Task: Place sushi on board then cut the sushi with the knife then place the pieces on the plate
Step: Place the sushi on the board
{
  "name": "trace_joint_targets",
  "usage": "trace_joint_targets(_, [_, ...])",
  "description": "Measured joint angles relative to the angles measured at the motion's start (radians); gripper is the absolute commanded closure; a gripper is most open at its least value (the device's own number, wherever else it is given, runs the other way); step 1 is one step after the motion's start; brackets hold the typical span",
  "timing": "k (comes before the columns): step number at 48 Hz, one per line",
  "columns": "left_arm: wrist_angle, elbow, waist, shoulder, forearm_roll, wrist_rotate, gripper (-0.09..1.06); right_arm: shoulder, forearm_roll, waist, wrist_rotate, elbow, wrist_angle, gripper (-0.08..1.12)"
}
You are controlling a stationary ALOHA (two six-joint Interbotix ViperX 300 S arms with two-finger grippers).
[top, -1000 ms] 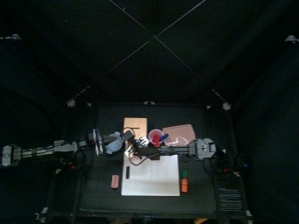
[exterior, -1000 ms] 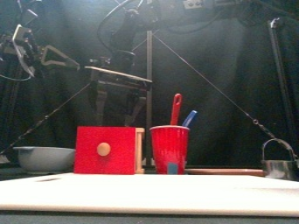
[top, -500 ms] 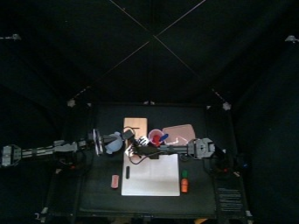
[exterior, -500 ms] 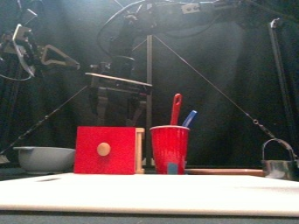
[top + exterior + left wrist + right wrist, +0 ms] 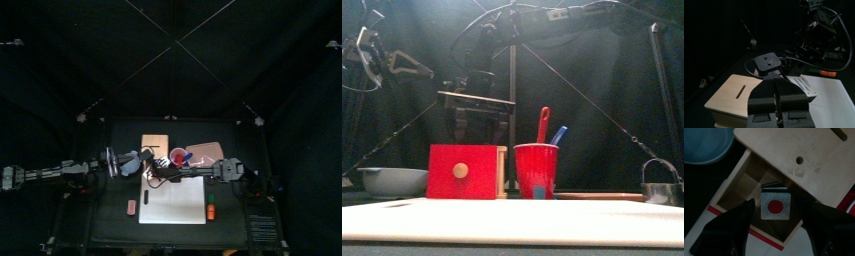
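The sushi roll [image 5: 775, 205] lies inside the open drawer of the wooden box [image 5: 797, 153], near its red front. The right gripper [image 5: 779, 210] hangs over it, released, jaws spread to both sides. The left gripper [image 5: 781, 82] is clenched, jaws together, above the bowl left of the box

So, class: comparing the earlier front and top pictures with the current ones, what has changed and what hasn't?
The right gripper has come down toward the box. Its open jaws are now poised over the sushi in the open drawer, and nothing is gripped yet. The left gripper, cup, bowl and board stayed put.
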Motion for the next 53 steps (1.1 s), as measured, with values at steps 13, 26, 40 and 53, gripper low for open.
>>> trace_joint_targets(13, [-0.002, 0.000, -0.002, -0.002, 0.005, 0.000, 0.94, 0.003, 0.002, -0.002, 0.000, 0.000, 0.000, 0.34])
trace_joint_targets(26, [0.000, 0.000, -0.003, 0.000, 0.003, 0.000, 0.94, 0.003, -0.005, 0.006, -0.012, -0.037, 0.051, 0.38])
trace_joint_targets(40, [-0.002, 0.000, -0.003, -0.002, 0.012, 0.005, 0.94, -0.040, -0.112, 0.071, -0.094, -0.150, 0.207, 0.38])
trace_joint_targets(53, [-0.002, 0.000, -0.002, -0.002, 0.043, 0.005, 0.94, -0.075, -0.252, 0.173, -0.190, -0.295, 0.420, 0.38])
